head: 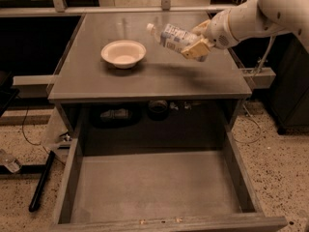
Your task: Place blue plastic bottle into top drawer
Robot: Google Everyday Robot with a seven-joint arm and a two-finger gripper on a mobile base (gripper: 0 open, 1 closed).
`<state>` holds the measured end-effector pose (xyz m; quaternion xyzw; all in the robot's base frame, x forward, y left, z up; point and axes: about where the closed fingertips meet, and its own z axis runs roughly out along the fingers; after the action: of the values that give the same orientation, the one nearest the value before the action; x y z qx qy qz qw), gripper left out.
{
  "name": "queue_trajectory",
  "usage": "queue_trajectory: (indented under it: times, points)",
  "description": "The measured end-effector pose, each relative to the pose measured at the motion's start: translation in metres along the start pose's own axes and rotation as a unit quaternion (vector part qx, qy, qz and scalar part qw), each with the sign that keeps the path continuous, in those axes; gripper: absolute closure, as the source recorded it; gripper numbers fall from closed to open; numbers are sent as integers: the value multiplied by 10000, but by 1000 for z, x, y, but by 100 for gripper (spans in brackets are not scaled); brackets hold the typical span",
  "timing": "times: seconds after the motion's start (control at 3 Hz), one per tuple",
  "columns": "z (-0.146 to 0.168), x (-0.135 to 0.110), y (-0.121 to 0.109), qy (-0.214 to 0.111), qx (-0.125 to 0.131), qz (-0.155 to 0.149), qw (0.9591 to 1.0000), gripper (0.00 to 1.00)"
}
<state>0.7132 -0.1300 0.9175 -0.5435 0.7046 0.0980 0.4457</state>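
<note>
The blue plastic bottle (pixel 170 36) is clear with a white cap and a pale blue-and-white label. It is held almost level in the air above the right half of the grey table, cap pointing left toward the bowl. My gripper (pixel 197 41) is shut on the bottle's base end, with its tan fingers (pixel 194 50) above and below it. The white arm reaches in from the upper right. The top drawer (pixel 150 186) is pulled wide open below the table's front edge, and its flat grey floor is bare.
A white round bowl (pixel 123 53) sits on the grey tabletop (pixel 145 79) left of the bottle. Dark items lie on a shelf under the table (pixel 158 108). A black bar (pixel 41 180) lies on the speckled floor at left. Dark cabinets flank the table.
</note>
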Motion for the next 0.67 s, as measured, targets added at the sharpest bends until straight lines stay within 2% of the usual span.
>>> queue_trajectory:
  times: [0.33, 0.67]
  points:
    - [4, 16, -2, 369, 102, 378, 9986, 100]
    - [9, 29, 1, 567, 59, 622, 9964, 100]
